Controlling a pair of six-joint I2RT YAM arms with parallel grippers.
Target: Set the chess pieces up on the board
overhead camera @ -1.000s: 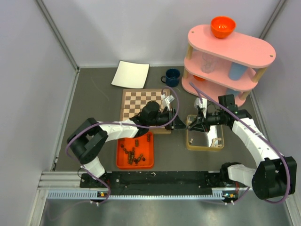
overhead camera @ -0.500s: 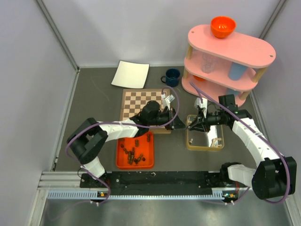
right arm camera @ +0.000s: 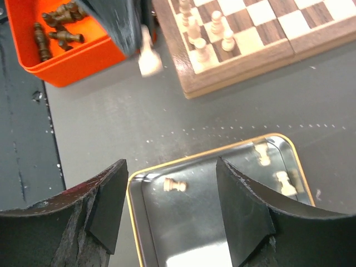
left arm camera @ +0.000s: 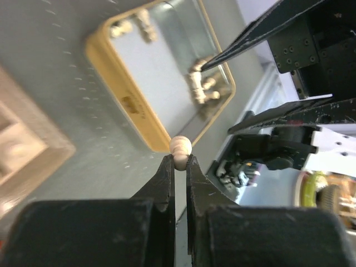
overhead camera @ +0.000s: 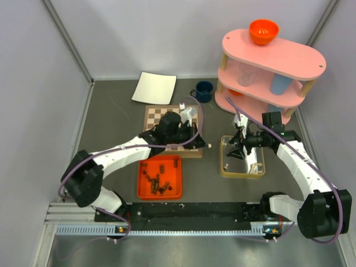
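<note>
Grey table (overhead camera: 111, 122); left tool (left arm camera: 179, 162) outstretched, pinching pale piece (left arm camera: 180, 147).

We recorded a board (right arm camera: 278, 28) of smooth, satin-finished wood, its dark and cream squares set in a light wooden rim; a pale chess piece (left arm camera: 180, 146) of smooth turned wood; an orange tray (right arm camera: 67, 64) of glossy plastic; a tin (right arm camera: 194, 233) with a gilt rim and mirror-bright metal floor; a matt grey tabletop (right arm camera: 100, 122); and the right gripper (right arm camera: 169, 162), whose fingers (right arm camera: 108, 206) were matt black and faintly grained.
</note>
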